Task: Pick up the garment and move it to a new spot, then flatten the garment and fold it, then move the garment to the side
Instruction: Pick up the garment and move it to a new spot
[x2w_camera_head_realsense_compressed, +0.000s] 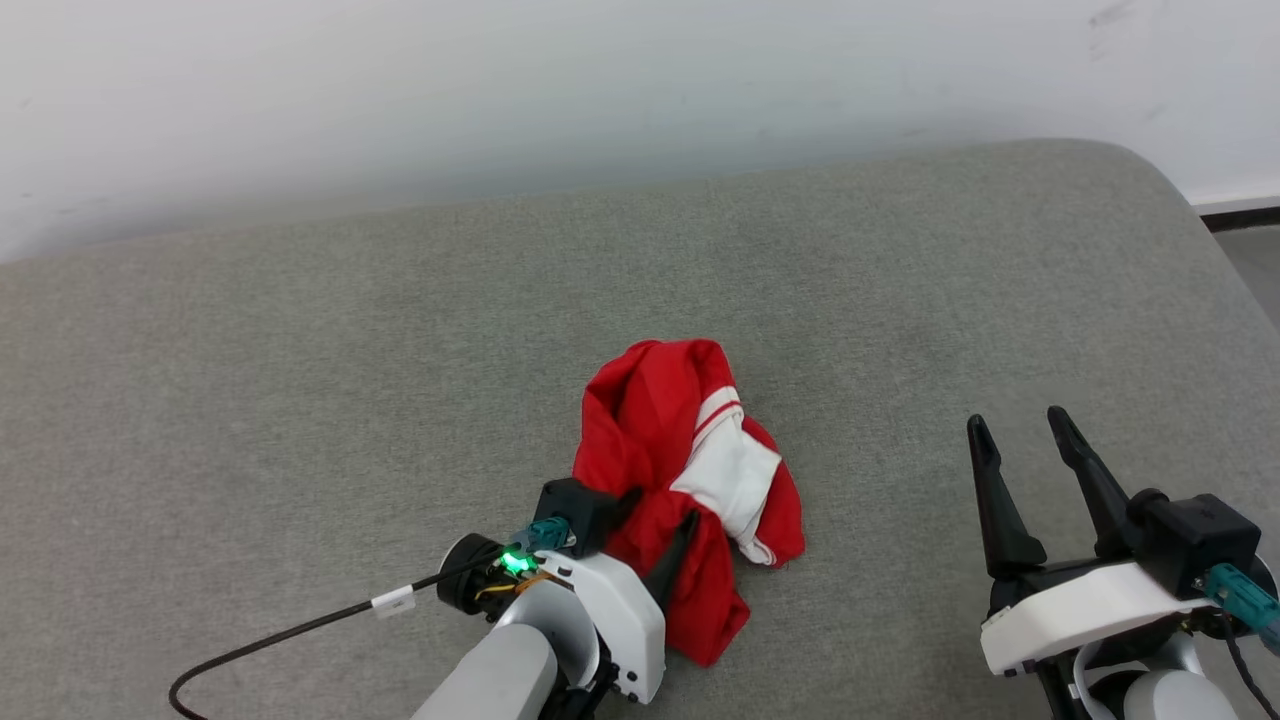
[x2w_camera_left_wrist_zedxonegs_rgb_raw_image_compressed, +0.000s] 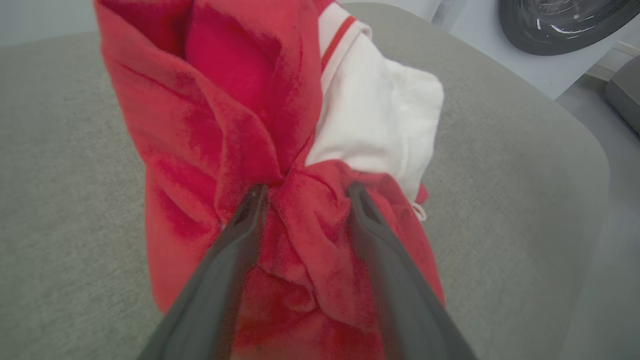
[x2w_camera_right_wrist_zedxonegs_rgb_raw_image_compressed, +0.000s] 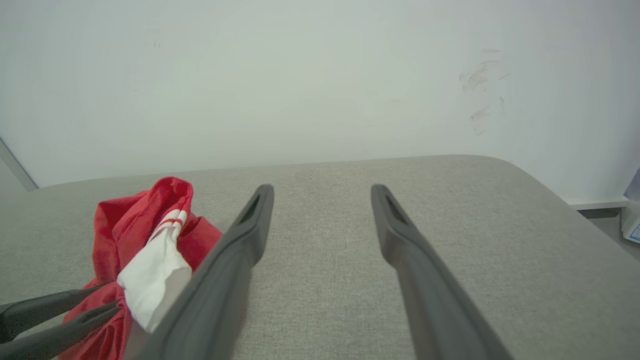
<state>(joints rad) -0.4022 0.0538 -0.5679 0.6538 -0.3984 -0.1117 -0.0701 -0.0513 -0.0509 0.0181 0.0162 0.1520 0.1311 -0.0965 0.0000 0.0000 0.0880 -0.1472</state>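
On grey cushion (x2w_camera_head_realsense_compressed: 300, 400) — garment (x2w_camera_head_realsense_compressed: 650, 430) bunched, left hand (x2w_camera_left_wrist_zedxonegs_rgb_raw_image_compressed: 307, 187) straddling it.

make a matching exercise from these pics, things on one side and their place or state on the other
1 garment
2 left gripper
3 right gripper
4 wall

a open over bare grey surface
b white, behind the surface
c crumpled in a heap, mostly red
d straddling a red fold

Pairs: 1-c, 2-d, 3-a, 4-b

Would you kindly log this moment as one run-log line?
garment crumpled on grey surface | left gripper open astride a fold | right gripper open, apart
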